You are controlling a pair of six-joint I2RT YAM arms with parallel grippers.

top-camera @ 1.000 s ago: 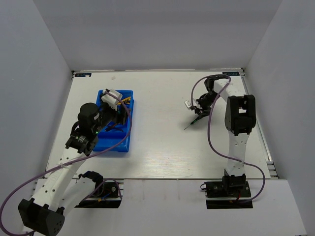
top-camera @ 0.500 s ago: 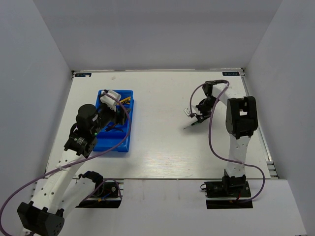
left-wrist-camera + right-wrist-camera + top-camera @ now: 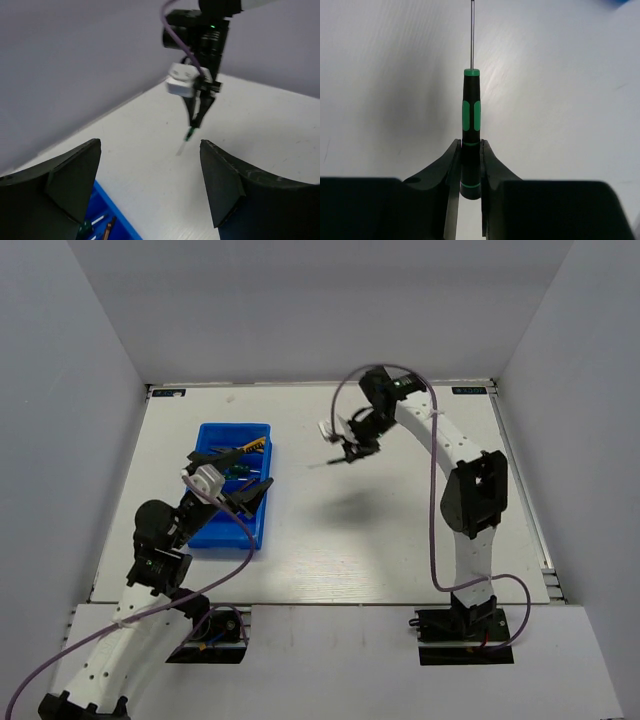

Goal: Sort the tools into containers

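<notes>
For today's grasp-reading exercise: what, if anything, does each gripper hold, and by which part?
The right gripper holds a green-handled screwdriver by the butt end of its handle. The left gripper is open and holds nothing.

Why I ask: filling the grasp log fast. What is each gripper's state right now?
Left gripper: open, holding nothing.
Right gripper: closed on the green-handled screwdriver.

The left arm [image 3: 110,635] and right arm [image 3: 472,540] share white link shells and black joint housings. A purple cable [image 3: 431,540] loops loosely beside each. The right end effector [image 3: 470,145] has matte black wedge fingers [image 3: 445,175]. A white block [image 3: 182,80] sits at its wrist, below a small green light [image 3: 212,26].
</notes>
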